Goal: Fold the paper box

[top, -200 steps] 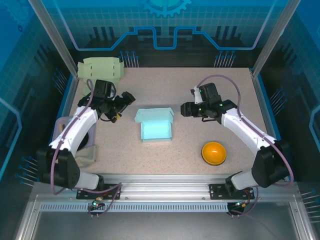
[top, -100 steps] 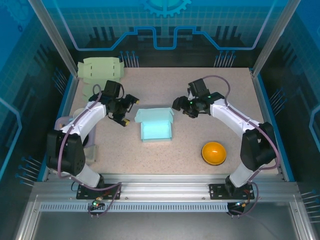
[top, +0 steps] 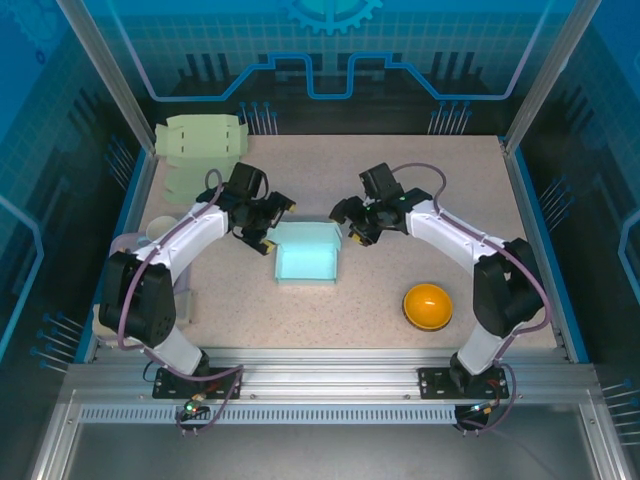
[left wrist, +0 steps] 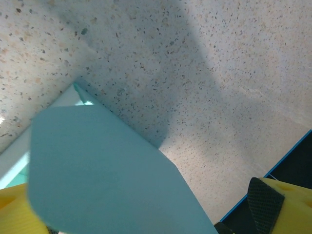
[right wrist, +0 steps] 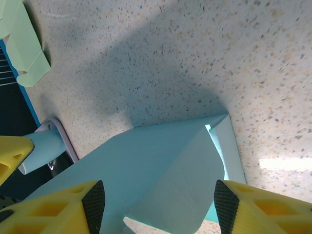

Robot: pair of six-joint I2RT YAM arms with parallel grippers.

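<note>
The teal paper box (top: 305, 255) lies half folded in the middle of the table. My left gripper (top: 270, 224) sits at its back left corner and my right gripper (top: 346, 222) at its back right corner. In the left wrist view a teal flap (left wrist: 97, 170) reaches between the widely spread yellow fingers, and the left gripper (left wrist: 141, 209) is open. In the right wrist view the box's raised side flap (right wrist: 180, 180) stands between the two black pads (right wrist: 93, 204) without touching them, and the right gripper (right wrist: 160, 204) is open.
A pale green flat box blank (top: 200, 145) lies at the back left corner, also the pale green blank (right wrist: 22, 46) in the right wrist view. An orange bowl (top: 428, 305) sits at the front right. A white cup (top: 158, 230) stands by the left edge.
Both grippers have moved inward from either side to the box's back corners. The box has shifted slightly to the left, and its outline looks much as before.
</note>
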